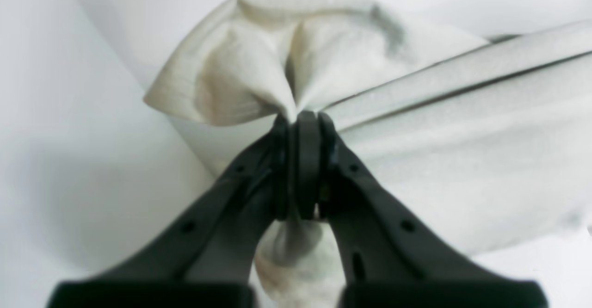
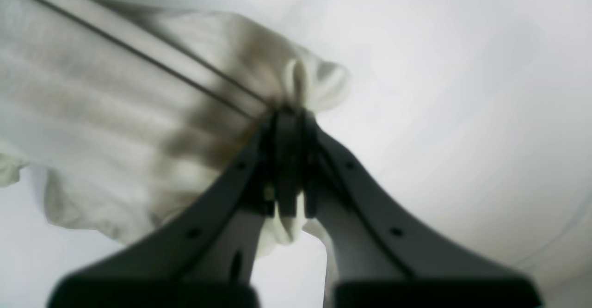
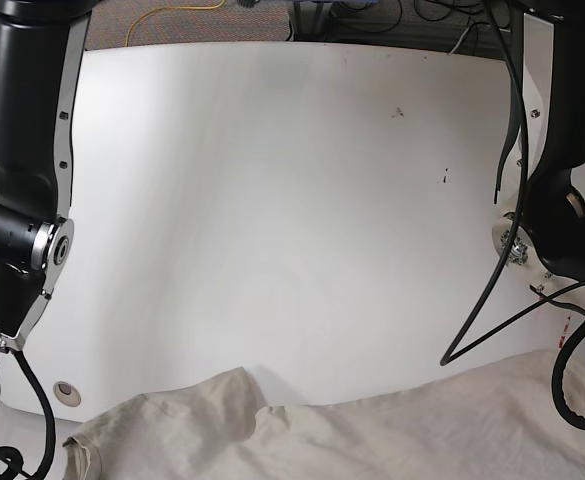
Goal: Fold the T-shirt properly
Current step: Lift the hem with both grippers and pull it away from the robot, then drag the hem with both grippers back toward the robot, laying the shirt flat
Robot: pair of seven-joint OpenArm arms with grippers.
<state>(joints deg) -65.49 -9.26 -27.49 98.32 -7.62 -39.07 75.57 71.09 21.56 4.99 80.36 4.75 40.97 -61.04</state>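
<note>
Both end effectors (image 1: 303, 118) (image 2: 289, 113) pinch T-shirt (image 3: 372, 435).

This looks like a robotics lab or test room rather than a home. A broad white worktop (image 3: 292, 200) with a curved far edge fills the base view, marked by a few small dark specks. Beyond that far edge, carpeted floor (image 3: 172, 20) carries a yellow cable (image 3: 172, 14) and tangled dark cables (image 3: 392, 15). Two black robot arms flank the worktop, their cabling exposed.
</note>
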